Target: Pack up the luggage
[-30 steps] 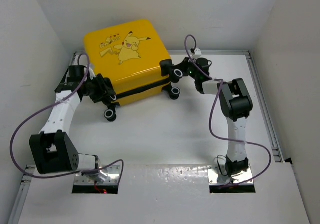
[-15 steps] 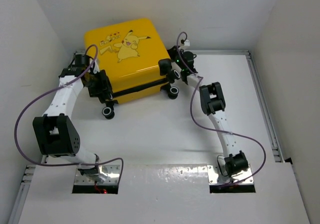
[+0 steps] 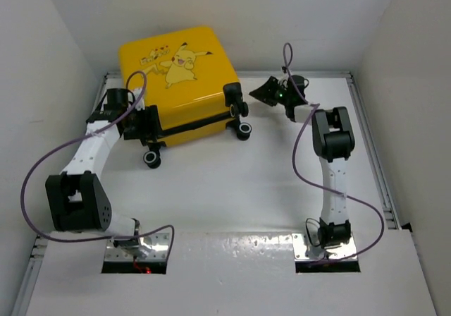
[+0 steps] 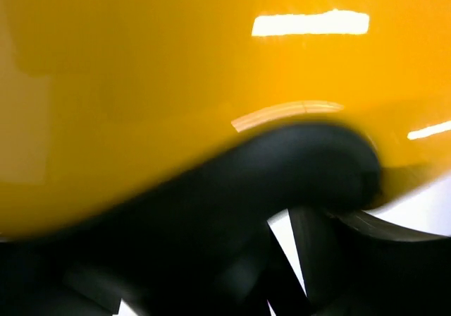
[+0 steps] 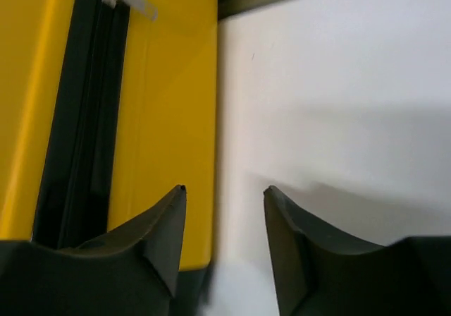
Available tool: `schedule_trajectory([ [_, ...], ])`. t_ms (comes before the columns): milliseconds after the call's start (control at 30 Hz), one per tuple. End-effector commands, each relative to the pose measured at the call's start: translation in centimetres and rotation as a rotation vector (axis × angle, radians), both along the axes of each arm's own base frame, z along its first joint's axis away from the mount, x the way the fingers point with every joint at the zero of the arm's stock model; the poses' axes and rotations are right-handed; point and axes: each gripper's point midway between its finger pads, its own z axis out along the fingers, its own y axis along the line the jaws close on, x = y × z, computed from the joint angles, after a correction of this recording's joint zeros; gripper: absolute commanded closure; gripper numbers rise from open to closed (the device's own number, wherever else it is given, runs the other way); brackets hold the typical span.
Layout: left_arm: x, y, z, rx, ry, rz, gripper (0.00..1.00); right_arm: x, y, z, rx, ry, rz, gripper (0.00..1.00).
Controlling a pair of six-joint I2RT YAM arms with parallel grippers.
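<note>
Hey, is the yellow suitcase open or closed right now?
Closed. The luggage lies flat, its two yellow halves meeting along the black zipper trim.

Yellow Pikachu luggage (image 3: 180, 83) – shut, lying flat, far-left table

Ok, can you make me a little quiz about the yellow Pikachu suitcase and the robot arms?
1. True or false: the suitcase lies closed on the table, picture side up.
2. Which arm's gripper is apart from the suitcase? A) left B) right
3. Fill in the gap: the right gripper has its fingers ___, with nothing between them.

Key: 1 true; 2 B; 3 open.
</note>
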Motion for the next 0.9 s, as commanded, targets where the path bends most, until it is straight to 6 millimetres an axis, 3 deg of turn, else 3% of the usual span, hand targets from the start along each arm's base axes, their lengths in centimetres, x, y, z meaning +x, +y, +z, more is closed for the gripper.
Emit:
schedule_trajectory([
  [0, 5.6, -2.1, 8.1, -0.020, -0.461, -0.095, 0.16, -6.5, 4.3, -1.4, 0.062, 0.235, 0.196, 0.54],
  [167, 1.7, -1.5, 12.2, -0.051, -0.580, -0.034, 0.12, -15.1, 9.0, -7.1, -0.009, 0.486, 0.289, 0.65],
  [200, 0.8, -0.7, 13.9, -0.050, -0.629, -0.006, 0.11, -15.7, 9.4, -7.7, -0.013, 0.514, 0.291, 0.66],
  [267, -0.4, 0.5, 14.5, -0.042, -0.626, 0.056, 0.11, -17.6, 10.6, -9.3, -0.026, 0.573, 0.321, 0.70],
  [333, -1.8, 2.6, 16.1, -0.008, -0.651, 0.150, 0.11, -19.2, 11.4, -9.5, -0.010, 0.617, 0.355, 0.74],
  [367, -2.3, 3.5, 16.3, -0.008, -0.648, 0.213, 0.09, -21.4, 12.0, -9.3, 0.003, 0.648, 0.371, 0.76],
  [400, -2.9, 5.9, 16.4, 0.032, -0.646, 0.319, 0.09, -22.1, 12.3, -8.7, 0.015, 0.630, 0.399, 0.76],
  [433, -3.8, 6.6, 16.6, 0.037, -0.643, 0.357, 0.05, -23.2, 13.1, -7.0, 0.022, 0.601, 0.436, 0.76],
  [467, -4.0, 7.0, 16.2, 0.051, -0.631, 0.358, 0.05, -26.3, 12.8, -7.2, 0.019, 0.608, 0.468, 0.76],
  [500, -4.2, 6.9, 15.9, 0.044, -0.617, 0.332, 0.05, -27.6, 13.1, -6.8, 0.017, 0.601, 0.494, 0.76],
  [533, -4.6, 6.9, 14.5, 0.045, -0.558, 0.329, 0.05, -31.3, 13.5, -5.7, 0.008, 0.585, 0.557, 0.76],
  [567, -4.6, 6.9, 13.7, 0.042, -0.527, 0.330, 0.05, -32.0, 13.9, -5.0, 0.015, 0.547, 0.587, 0.76],
  [600, -4.9, 8.6, 13.0, 0.081, -0.496, 0.401, 0.05, -33.2, 14.8, -3.3, 0.016, 0.491, 0.640, 0.76],
  [633, -4.9, 9.7, 12.6, 0.100, -0.480, 0.439, 0.05, -34.5, 15.0, -2.9, 0.014, 0.478, 0.682, 0.75],
  [667, -4.4, 10.9, 12.4, 0.115, -0.481, 0.474, 0.05, -35.5, 15.5, -0.9, -0.002, 0.391, 0.747, 0.75],
  [700, -4.2, 13.1, 12.5, 0.129, -0.491, 0.546, 0.05, -36.1, 15.9, -0.2, -0.003, 0.368, 0.777, 0.75],
  [733, -2.9, 14.6, 14.9, 0.147, -0.577, 0.570, 0.05, -36.8, 15.8, 0.3, -0.012, 0.337, 0.809, 0.75],
  [767, -2.1, 16.3, 15.8, 0.153, -0.605, 0.594, 0.07, -36.8, 15.3, 2.1, -0.024, 0.269, 0.825, 0.75],
  [800, -0.9, 17.3, 16.5, 0.150, -0.622, 0.610, 0.09, -37.0, 15.0, 2.3, -0.037, 0.252, 0.828, 0.75],
  [833, 2.1, 19.2, 17.8, 0.154, -0.629, 0.619, 0.12, -37.2, 14.3, 2.4, -0.053, 0.254, 0.829, 0.75],
  [867, 3.9, 19.8, 18.4, 0.141, -0.631, 0.600, 0.15, -36.4, 13.5, 3.5, -0.082, 0.147, 0.831, 0.75],
])
